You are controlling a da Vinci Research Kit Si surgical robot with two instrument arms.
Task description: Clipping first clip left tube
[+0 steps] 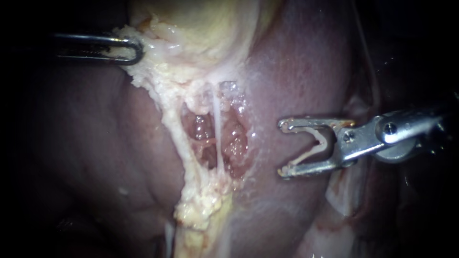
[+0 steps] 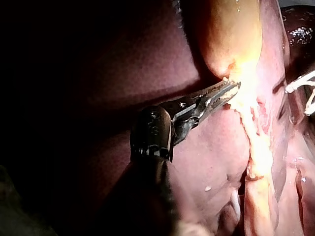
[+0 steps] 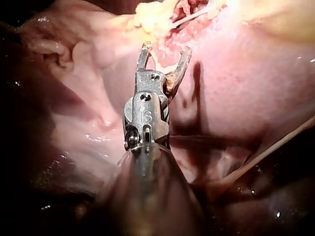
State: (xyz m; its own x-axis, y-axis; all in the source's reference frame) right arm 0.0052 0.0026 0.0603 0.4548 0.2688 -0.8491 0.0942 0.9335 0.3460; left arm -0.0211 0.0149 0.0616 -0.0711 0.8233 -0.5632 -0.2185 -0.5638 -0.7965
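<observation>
My left instrument (image 1: pixel 135 49) comes in at the upper left, its jaws shut on the pale edge of the gallbladder (image 1: pixel 201 28); the left wrist view shows that grip (image 2: pixel 230 89) too. Below it the tissue is opened into a red window crossed by a thick pale tube (image 1: pixel 174 131) on the left and a thin tube (image 1: pixel 217 129) in the middle. My right instrument (image 1: pixel 282 149) hovers to the right of the window, apart from both tubes. Its jaws stand wide apart and hold a white clip (image 1: pixel 319 142). The right wrist view shows the jaws (image 3: pixel 166 49) just short of the window.
Liver (image 1: pixel 306 62) surrounds the window on both sides. Yellowish fatty tissue (image 1: pixel 201 210) hangs below the tubes. A thin pale thread (image 3: pixel 275 147) runs across the tissue beside my right instrument's shaft.
</observation>
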